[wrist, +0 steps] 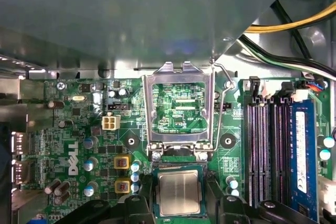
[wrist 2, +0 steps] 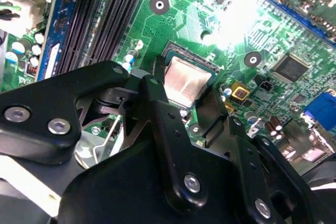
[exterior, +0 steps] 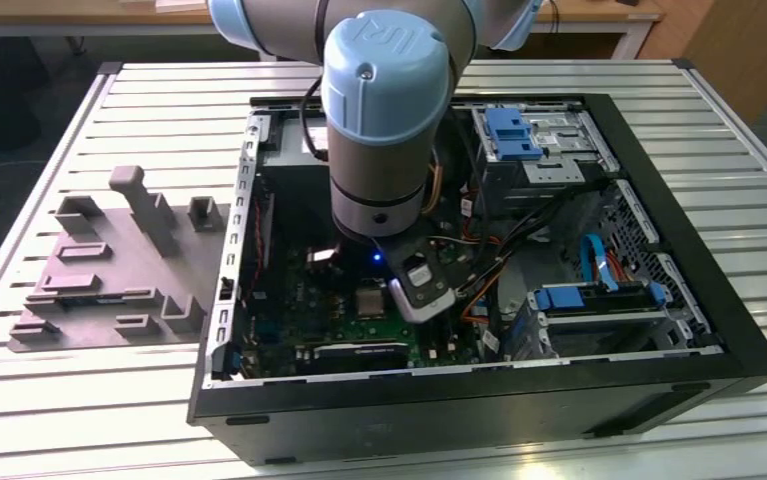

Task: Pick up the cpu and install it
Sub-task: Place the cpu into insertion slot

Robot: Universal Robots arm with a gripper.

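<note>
The cpu (wrist: 178,192), a small flat square chip with a silvery top and a pale green rim, lies level in the dark socket on the green motherboard (wrist: 79,135) inside the open computer case (exterior: 490,385). In both wrist views my gripper (wrist 2: 187,85) straddles it, black fingers (wrist 2: 156,85) close to two opposite edges. The gripper (wrist: 178,205) is part open around the chip. The exterior view shows the cpu (exterior: 370,300) as a silver square just under the arm's wrist. Beside the socket, its metal load plate (wrist: 178,74) and lever (wrist: 223,108) stand flipped open.
Black memory slots (wrist: 265,150) and a blue one (wrist: 302,150) run beside the socket. Yellow and black cables (wrist: 294,24) hang near the case wall. Drive bays with blue clips (exterior: 510,130) fill the case's far side. A grey plastic fixture (exterior: 103,270) lies on the slatted table at the exterior view's left.
</note>
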